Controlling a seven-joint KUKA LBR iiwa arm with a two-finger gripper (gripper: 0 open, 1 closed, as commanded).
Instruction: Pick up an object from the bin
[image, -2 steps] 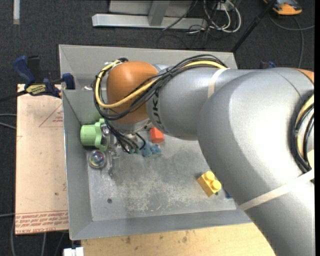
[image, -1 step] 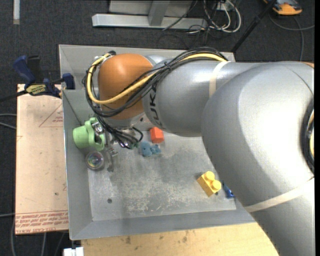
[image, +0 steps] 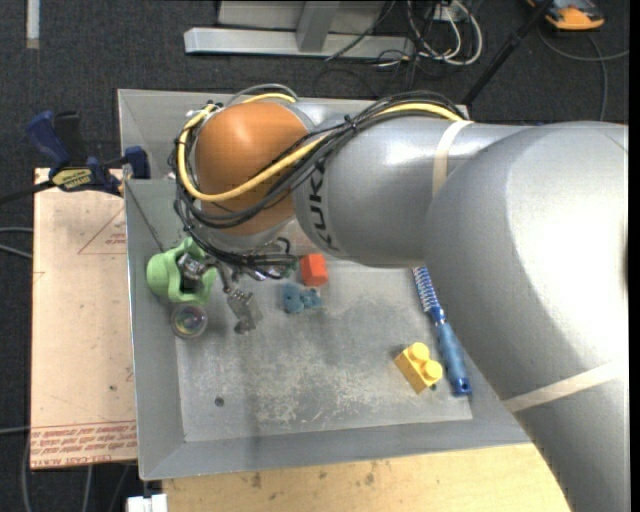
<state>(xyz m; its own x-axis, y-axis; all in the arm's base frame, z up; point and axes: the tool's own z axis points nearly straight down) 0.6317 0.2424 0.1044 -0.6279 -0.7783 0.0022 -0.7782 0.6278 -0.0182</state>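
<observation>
While my gripper (image: 238, 306) hangs low over the floor of the bin (image: 300, 400), close to the left wall as the view has it, nothing shows as gripped. Gripper state: cannot tell whether apart or together, as the orange wrist cover (image: 250, 150) hides most of it from above.

Nearest things:
- green rounded plastic piece (image: 172, 274), against the left wall, just beside the gripper
- small clear round piece (image: 188, 321), just beside the green one, toward the near edge
- small blue-grey lump (image: 298, 298), near the gripper on its other side
- orange-red block (image: 314, 268), just beyond the lump, at the edge of the arm's outline

Well apart, toward the near right corner: a yellow block (image: 418, 367) and a blue brush (image: 440, 335), lying side by side.

Step in hand, as I judge it: the approach, with no grasp made yet. The gripper tip sits over bare floor between the clear piece and the blue-grey lump, so the target is uncertain. By closeness, the green or the clear piece is likeliest.

Next move calls for a small sideways shift to centre over one piece, then a close and a straight lift. The green piece leaves little room on its wall side, so scraping the wall is a risk.
</observation>
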